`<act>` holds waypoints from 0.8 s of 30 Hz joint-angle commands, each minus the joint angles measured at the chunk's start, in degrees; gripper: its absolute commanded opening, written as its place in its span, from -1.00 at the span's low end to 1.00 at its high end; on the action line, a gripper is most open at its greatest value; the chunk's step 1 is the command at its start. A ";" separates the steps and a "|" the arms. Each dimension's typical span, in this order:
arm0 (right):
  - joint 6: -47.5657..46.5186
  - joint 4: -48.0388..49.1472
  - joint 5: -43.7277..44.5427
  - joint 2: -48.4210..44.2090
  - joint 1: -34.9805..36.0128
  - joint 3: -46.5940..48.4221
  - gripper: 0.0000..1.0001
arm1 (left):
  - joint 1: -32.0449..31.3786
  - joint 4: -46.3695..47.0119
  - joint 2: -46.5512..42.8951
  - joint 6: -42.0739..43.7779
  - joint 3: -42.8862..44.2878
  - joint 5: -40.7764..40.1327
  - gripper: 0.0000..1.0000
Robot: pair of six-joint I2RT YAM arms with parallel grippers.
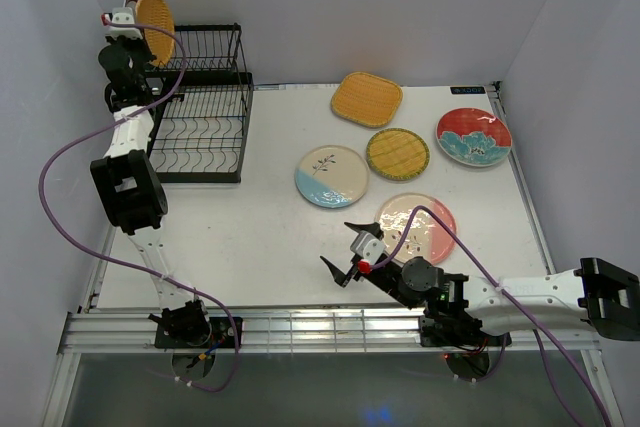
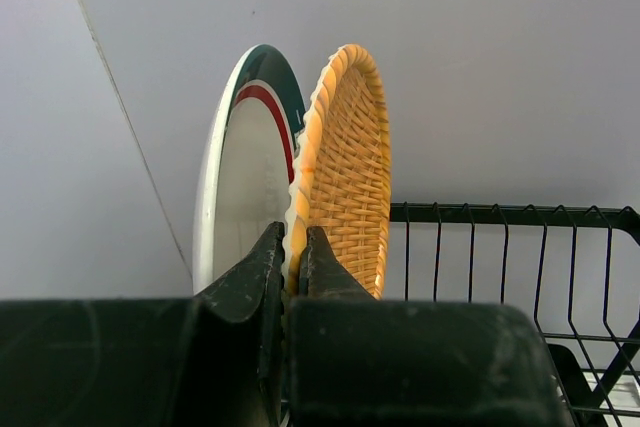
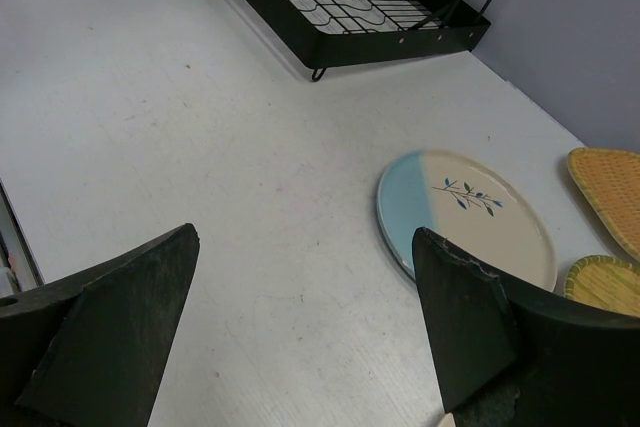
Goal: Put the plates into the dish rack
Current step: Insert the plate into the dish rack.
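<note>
Status, front to back:

- Right gripper (image 1: 343, 250): jaws wide apart, holding nothing, well above the table (image 1: 250, 237) near the front edge, just beside the cream-pink plate (image 1: 416, 228).
- Flat on the table, not loaded: the cream-pink plate, cream-blue plate (image 1: 332, 176), round woven plate (image 1: 397, 154), red-teal floral plate (image 1: 473, 136) and rounded-square woven plate (image 1: 367, 99). That makes five.
- Dish rack (image 1: 200, 117): far left. We see no plate standing in the lower slots from above.
- Left gripper (image 2: 293, 242): clamped on the rim of a second round woven plate (image 2: 345, 177), held on edge up by the rack's upper tier at the far-left corner.
- Green-striped white plate (image 2: 245, 177): on edge right beside the held plate, on its far side from the rack wires. We cannot tell whether it is seated in the rack or just leaning there.

Count: seven plates (three woven, four ceramic), one rack, two grippers.

Our read: early in the job. At most one plate is placed, one is in hand for placing, and five are left. The cream-pink is the closest pick for the right arm.
</note>
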 commanded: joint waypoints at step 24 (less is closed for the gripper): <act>0.38 2.14 0.59 0.93 -0.24 2.93 0.85 | -1.69 -1.16 0.75 2.95 13.95 -7.32 -1.00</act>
